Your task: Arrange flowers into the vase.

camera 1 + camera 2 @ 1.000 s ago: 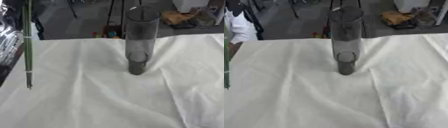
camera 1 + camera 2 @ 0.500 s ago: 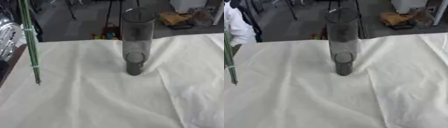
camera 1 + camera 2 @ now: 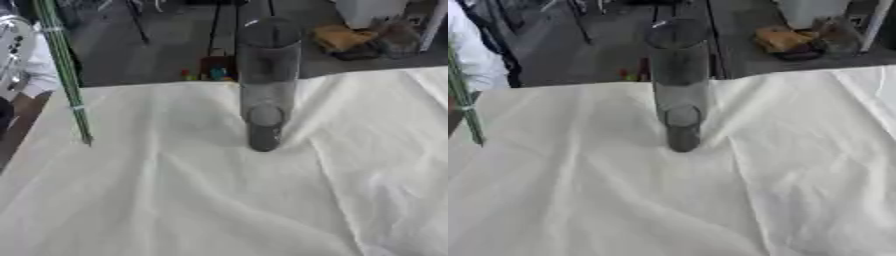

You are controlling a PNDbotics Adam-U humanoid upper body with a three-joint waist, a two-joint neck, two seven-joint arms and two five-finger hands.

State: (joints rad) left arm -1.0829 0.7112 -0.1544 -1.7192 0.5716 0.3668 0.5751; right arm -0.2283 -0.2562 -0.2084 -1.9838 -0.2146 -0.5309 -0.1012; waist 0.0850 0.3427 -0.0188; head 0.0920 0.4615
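**One vase on the cloth, one stem bundle hanging at far left, left hand partly in frame**

Surface: table under a wrinkled off-white cloth (image 3: 219, 200), folds running out from the centre and down the right side. Far edge of the cloth runs across the upper part of both views. Beyond it is dark floor, with some small bright-coloured items (image 3: 208, 74) just past the edge behind the vase and brownish clutter (image 3: 343, 37) at upper right next to something white. Too blurred to name any of it.

Task things: one tall clear cylinder vase (image 3: 265, 82), upright, standing on the cloth a bit above centre. Nothing visible inside it. One bundle of thin green flower stems (image 3: 63, 75) comes down from the top-left corner, slightly tilted, cut ends low over the cloth's left part — well apart from the vase. Can't tell whether the ends touch the cloth. Individual stems not countable.

View differences: left eye shows the stems nearly full length, from top edge to tips; right eye only catches the lower part at its left border. Left eye also shows a shiny silver shape (image 3: 16, 50) at the left edge.

Hands: the left robot hand shows only in part, as the silver shape in the left eye view, and is clasping the stems; the right hand shows in neither view.
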